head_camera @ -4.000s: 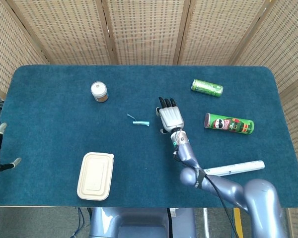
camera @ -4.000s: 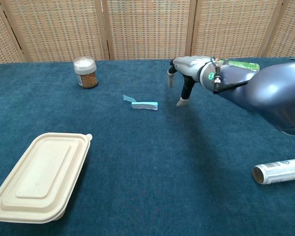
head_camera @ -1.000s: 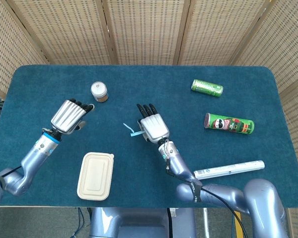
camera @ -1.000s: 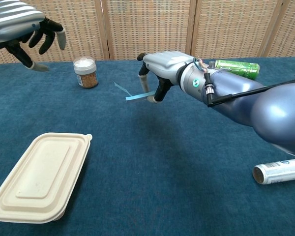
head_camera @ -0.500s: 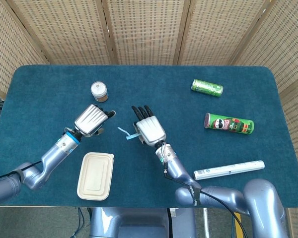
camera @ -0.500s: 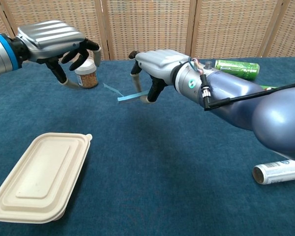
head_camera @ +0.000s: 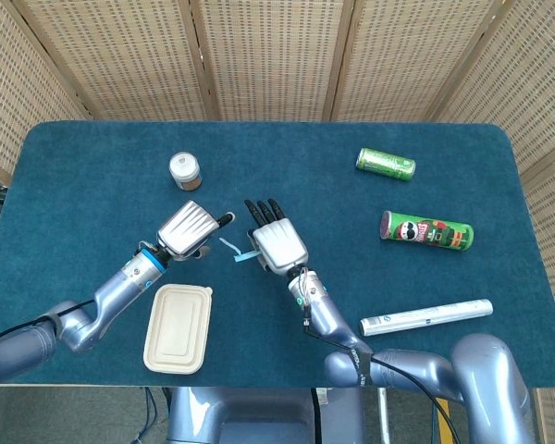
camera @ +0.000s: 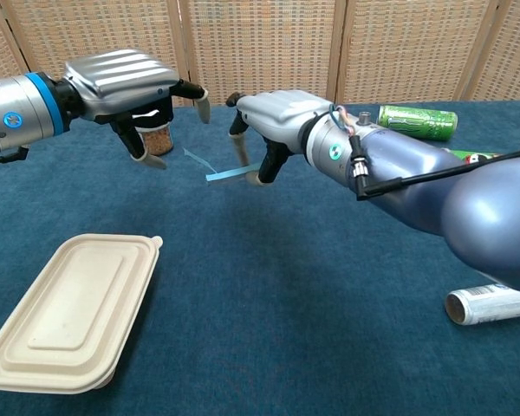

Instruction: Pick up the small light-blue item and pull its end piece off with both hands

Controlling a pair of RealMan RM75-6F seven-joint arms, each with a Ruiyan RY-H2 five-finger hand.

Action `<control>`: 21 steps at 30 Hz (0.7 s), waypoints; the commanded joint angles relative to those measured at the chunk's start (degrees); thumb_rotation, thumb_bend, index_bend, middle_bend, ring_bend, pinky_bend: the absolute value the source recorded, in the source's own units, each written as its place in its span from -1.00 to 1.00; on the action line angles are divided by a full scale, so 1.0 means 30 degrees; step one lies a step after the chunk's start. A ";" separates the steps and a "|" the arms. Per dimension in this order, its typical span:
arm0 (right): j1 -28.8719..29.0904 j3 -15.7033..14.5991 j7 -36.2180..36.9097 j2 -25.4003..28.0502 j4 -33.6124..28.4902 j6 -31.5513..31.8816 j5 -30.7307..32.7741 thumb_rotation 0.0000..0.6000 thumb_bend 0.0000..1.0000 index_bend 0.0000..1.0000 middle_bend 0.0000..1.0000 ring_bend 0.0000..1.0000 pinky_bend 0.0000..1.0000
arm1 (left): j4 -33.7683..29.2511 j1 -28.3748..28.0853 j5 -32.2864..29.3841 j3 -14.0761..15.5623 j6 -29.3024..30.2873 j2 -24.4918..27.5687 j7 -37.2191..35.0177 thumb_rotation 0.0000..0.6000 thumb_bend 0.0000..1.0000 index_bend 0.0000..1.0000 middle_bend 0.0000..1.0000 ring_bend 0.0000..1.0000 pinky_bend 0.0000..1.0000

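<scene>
Dangling from right hand (camera: 273, 117) fingers (camera: 265, 165): light-blue item (camera: 225, 173)

Both arms are that smooth lavender-grey metallic shell, kinda bulbous at the big joints. The left hand (camera: 121, 78) has a ribbed silver back plate with grooves running across it, black fingers with pale grey tips, and a bright blue ring round the wrist (camera: 39, 102); there's a small round blue logo on the silver forearm at about 9 o'clock from that ring. The right hand (camera: 273, 117) has the same silver back and black fingers. Its wrist (camera: 334, 143) has a green dot, little coloured wires, and a black cable running down the forearm.
</scene>
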 commanded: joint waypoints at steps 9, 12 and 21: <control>-0.0043 -0.0097 -0.0275 0.0085 -0.0223 0.0153 0.0128 1.00 0.03 0.24 -1.00 -1.00 -1.00 | 0.0011 -0.0111 -0.0434 0.0107 0.0337 -0.0513 0.0012 1.00 -0.46 -0.01 0.88 0.77 0.98; -0.0066 -0.0122 -0.0321 0.0146 -0.0308 0.0199 0.0116 1.00 0.03 0.24 -1.00 -1.00 -1.00 | 0.0109 -0.0138 -0.0421 0.0160 0.0430 -0.0613 0.0025 1.00 -0.41 0.01 0.88 0.78 0.98; -0.0132 -0.0080 -0.0366 0.0320 -0.0531 0.0316 0.0224 1.00 0.03 0.24 -1.00 -1.00 -1.00 | 0.0351 -0.0247 -0.0639 0.0412 0.0308 -0.1083 -0.0165 1.00 -0.41 0.05 0.88 0.78 0.98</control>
